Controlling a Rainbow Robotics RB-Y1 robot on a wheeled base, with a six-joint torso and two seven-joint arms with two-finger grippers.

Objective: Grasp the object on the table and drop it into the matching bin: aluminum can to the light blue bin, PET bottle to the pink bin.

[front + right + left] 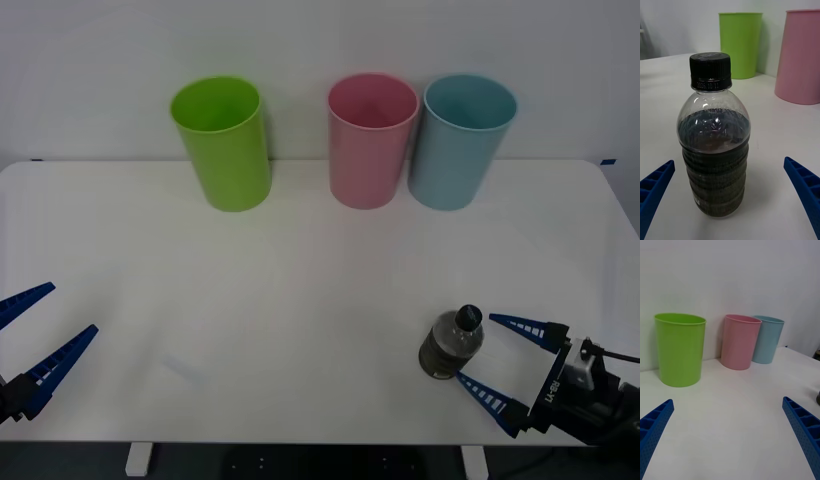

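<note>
The PET bottle (452, 345) (713, 150), small, clear and dark-tinted with a black screw cap, stands upright on the white table (300, 300) near its front right. My right gripper (474, 348) (729, 161) is open, one blue finger on each side of the bottle and its tips level with the bottle's body, not touching it. The pink bin (372, 140) (799, 56) and the light blue bin (462, 140) stand side by side at the back. My left gripper (73, 308) (728, 401) hangs open and holds nothing at the front left.
A lime green bin (225, 145) (679, 348) stands at the back left, apart from the pink bin (740, 341) and the light blue bin (767, 339). A wide stretch of bare tabletop lies between the bottle and the bins. The table's front edge runs just below both grippers.
</note>
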